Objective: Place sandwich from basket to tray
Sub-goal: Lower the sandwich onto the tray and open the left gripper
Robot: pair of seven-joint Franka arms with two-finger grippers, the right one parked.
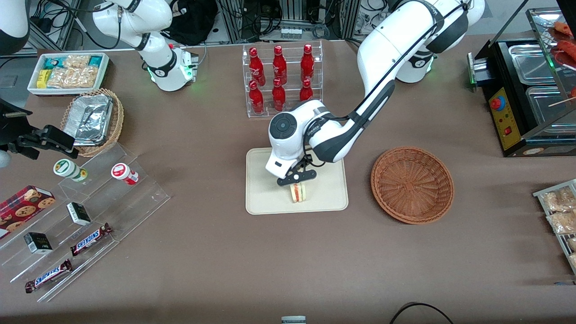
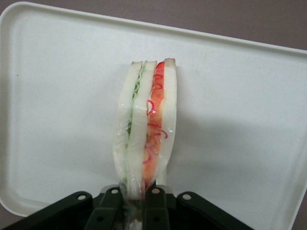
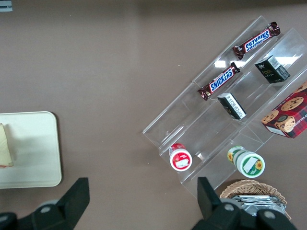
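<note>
The sandwich point(image 1: 297, 192) is a wrapped wedge of white bread with green and red filling point(image 2: 146, 124), standing on its edge just at the surface of the cream tray point(image 1: 265, 198). It is in the part of the tray nearer the front camera. My left gripper point(image 1: 297, 181) is directly above it, shut on the sandwich's upper end, with the fingers point(image 2: 111, 203) pinching the wrapper. The tray rim point(image 2: 57, 28) runs all around the sandwich. The reddish-brown wicker basket point(image 1: 412, 184) sits empty beside the tray, toward the working arm's end. The right wrist view shows the tray point(image 3: 33, 143) with the sandwich point(image 3: 5, 146) at its margin.
A clear rack of red bottles point(image 1: 281, 78) stands farther from the camera than the tray. Toward the parked arm's end are a clear stepped display with snack bars point(image 1: 90, 238), a tan basket of foil containers point(image 1: 92, 119) and a white snack bin point(image 1: 67, 72). A black appliance point(image 1: 526, 99) stands toward the working arm's end.
</note>
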